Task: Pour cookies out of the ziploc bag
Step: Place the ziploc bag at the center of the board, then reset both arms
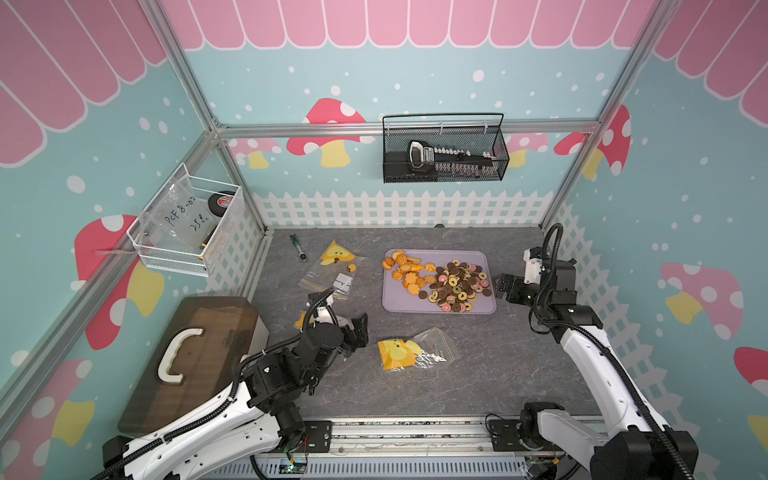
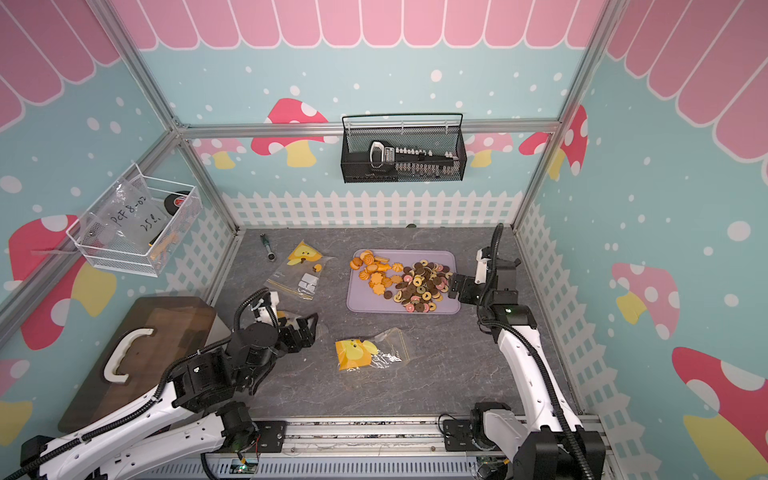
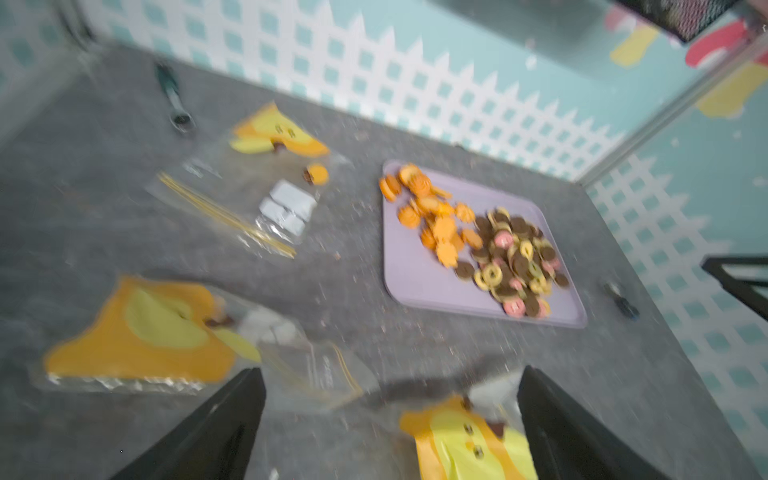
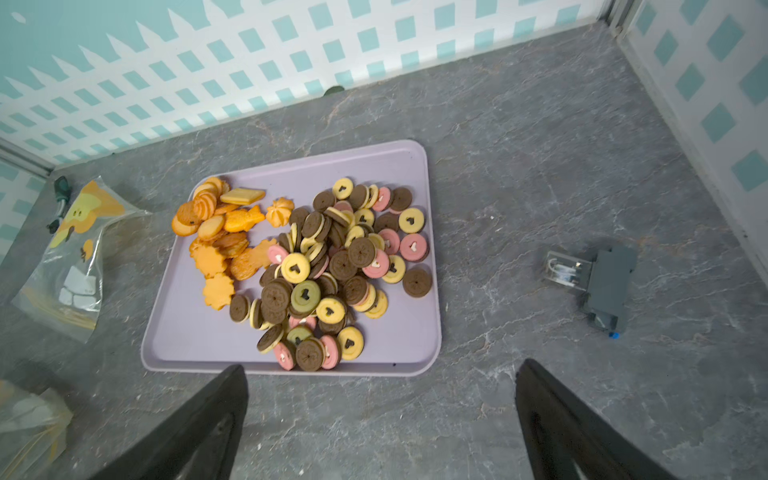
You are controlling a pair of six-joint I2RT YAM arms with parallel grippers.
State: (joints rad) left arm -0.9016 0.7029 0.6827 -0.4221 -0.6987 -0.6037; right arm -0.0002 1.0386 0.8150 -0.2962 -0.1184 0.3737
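L gripper [image 1: 360,330], R gripper [image 1: 500,286] jaws spread; cookies [image 4: 316,266] on lilac tray [image 4: 187,332]; white packets [image 1: 343,281] in ziploc bag [image 1: 316,276].

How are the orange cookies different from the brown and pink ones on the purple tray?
The orange cookies come in many shapes, like flowers and swirls; the brown and pink ones are all round. The orange cookies make the smaller pile; the brown and pink ones the bigger. Both lie loose on the purple tray.
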